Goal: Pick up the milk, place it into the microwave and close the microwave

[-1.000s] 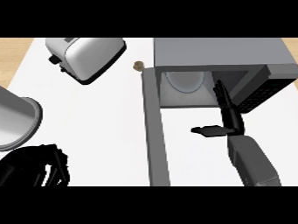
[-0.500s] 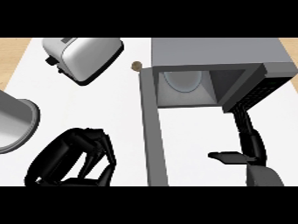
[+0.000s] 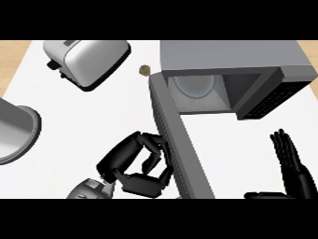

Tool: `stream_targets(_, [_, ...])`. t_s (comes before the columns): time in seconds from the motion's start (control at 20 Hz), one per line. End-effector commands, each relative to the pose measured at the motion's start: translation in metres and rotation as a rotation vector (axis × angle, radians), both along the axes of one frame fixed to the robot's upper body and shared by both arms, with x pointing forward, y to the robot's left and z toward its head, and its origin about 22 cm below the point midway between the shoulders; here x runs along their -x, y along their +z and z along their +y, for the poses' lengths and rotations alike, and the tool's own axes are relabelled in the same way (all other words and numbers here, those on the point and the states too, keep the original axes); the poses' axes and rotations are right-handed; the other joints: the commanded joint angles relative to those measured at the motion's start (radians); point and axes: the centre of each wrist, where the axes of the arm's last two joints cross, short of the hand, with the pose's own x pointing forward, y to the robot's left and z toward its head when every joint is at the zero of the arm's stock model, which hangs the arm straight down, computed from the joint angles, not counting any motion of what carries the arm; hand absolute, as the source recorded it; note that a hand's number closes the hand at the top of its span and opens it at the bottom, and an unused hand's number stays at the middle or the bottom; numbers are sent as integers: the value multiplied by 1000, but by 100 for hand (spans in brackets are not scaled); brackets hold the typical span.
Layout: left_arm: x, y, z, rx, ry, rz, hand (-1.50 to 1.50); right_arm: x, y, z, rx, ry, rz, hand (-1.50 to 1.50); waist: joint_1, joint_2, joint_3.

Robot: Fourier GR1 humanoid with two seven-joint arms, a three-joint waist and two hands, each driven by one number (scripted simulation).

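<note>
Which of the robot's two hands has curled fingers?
The left hand, just left of the open microwave door. Its fingers are curled in, while the right hand at the lower right has straight fingers.

microwave — 1 | toaster — 1 | metal pot — 1 | small brown object — 1

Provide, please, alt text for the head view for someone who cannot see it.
A grey microwave stands with its door swung open toward the viewer; the left hand, fingers curled, is just left of the door. The right hand rests open at lower right; a toaster sits at upper left.
</note>
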Motion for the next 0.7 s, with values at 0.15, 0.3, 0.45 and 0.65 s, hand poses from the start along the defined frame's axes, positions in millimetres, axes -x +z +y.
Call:
stream_targets(0.15, [-11,-67,-41,-103,16,-72,150,19,38,-17,-5,83,-69,-150,-10,9,0])
stream_targets(0.3, [-12,-75,-52,-59,81,-118,150,24,62,-10,-26,141,-100,-150,-27,9,-2])
stream_targets(0.45, [-13,-89,-59,-22,92,-111,150,34,75,-14,-68,162,-120,-150,-37,12,-2])
stream_targets(0.65, [-14,-102,-67,-37,102,-100,150,23,91,-6,-71,194,-149,-150,-43,18,-1])
